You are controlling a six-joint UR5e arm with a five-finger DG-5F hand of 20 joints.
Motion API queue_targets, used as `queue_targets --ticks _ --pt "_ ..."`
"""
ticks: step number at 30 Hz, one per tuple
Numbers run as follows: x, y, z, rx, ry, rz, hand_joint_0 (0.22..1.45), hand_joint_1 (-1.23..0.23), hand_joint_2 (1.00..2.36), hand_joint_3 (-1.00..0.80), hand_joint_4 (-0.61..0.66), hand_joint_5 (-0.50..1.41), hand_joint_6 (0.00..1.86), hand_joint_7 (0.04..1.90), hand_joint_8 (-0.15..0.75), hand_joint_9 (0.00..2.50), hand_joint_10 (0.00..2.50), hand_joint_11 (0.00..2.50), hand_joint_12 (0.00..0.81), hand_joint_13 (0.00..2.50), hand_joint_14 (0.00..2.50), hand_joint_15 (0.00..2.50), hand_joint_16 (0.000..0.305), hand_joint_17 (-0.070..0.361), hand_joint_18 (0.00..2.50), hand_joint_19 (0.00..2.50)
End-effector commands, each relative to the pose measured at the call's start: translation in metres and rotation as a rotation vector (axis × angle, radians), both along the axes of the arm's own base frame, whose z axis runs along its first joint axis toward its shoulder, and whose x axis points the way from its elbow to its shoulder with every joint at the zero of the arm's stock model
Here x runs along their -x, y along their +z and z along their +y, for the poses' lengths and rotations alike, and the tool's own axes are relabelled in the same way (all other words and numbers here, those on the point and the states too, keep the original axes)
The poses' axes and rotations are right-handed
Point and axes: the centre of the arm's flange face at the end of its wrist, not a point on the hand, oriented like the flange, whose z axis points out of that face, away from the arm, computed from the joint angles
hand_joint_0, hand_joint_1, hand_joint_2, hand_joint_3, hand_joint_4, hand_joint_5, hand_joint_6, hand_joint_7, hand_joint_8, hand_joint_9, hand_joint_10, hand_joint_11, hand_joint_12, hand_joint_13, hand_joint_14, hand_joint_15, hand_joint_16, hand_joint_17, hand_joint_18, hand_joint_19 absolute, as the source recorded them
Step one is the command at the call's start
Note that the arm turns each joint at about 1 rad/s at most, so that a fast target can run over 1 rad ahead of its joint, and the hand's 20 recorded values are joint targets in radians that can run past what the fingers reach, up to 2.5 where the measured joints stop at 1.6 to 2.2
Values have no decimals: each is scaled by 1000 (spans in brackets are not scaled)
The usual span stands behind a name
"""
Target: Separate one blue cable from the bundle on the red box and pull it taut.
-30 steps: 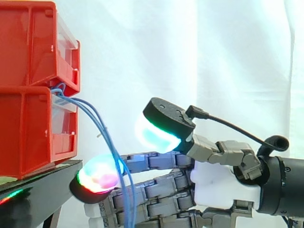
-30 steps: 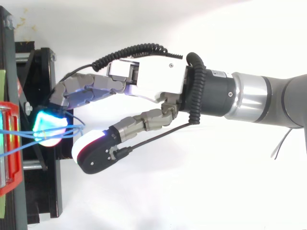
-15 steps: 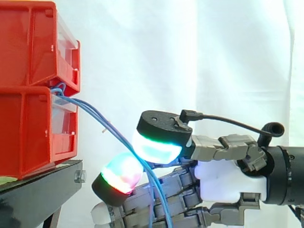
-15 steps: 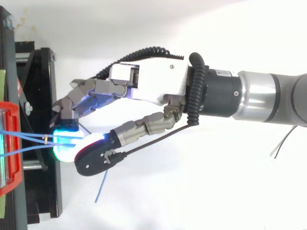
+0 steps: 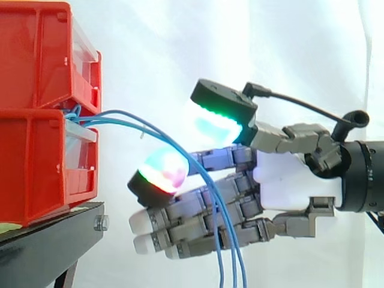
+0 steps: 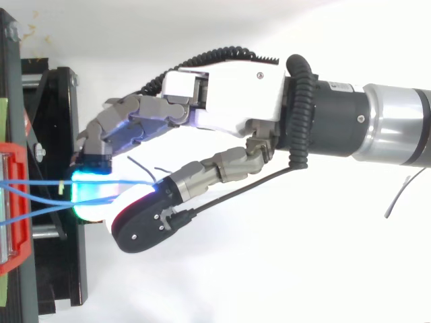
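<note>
Three thin blue cables (image 5: 123, 111) leave the seam between the stacked red bins (image 5: 36, 162), arch to the right and hang down in front of my hand (image 5: 294, 186). They lie across one outstretched finger, whose glowing pad (image 5: 159, 177) sits under the arch. The thumb pad (image 5: 219, 117) glows green above them, well apart from that finger. Nothing pinches the cables; the hand is open. From above, the cables (image 6: 40, 183) run from the red bin's rim (image 6: 19, 249) into the gap between thumb and fingers of the hand (image 6: 229, 101).
The bins stand on a black stand (image 5: 54, 234) at the left, its edge just below the fingertips. A white curtain hangs behind. The arm enters from the right.
My hand has risen and drawn back a little to the right. The thumb has lifted off the finger. The cables have gone from a downward slope to a raised arch.
</note>
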Motion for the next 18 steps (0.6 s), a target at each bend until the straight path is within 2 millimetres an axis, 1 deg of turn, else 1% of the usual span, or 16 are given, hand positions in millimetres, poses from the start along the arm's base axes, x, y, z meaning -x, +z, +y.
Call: queue_targets --ticks 1,5,9,13,15,18 --pt "-4 12 0 -2 -2 -10 507 -615 1000 -500 181 -91 634 1058 245 580 5 141 342 218 8 211 50 112 60 118" --pt "-5 20 -1 3 -5 25 506 -606 1000 -500 188 -85 596 1112 246 580 5 146 342 221 8 208 50 113 65 120" --pt "-6 22 0 4 -3 23 505 -602 1000 -500 189 -80 572 1148 248 580 5 146 343 224 8 213 50 112 67 123" --pt "-8 13 -1 4 -5 19 511 -605 1000 -500 185 -77 568 1159 249 581 5 139 341 229 10 214 49 111 74 123" --pt "-10 3 0 3 -8 26 521 -613 1000 -491 178 -78 584 1155 245 585 7 142 337 231 8 211 49 109 80 128" --pt "-11 2 3 -1 -5 20 560 -639 1005 -426 158 -101 709 991 238 588 5 141 328 237 8 210 47 105 79 134"
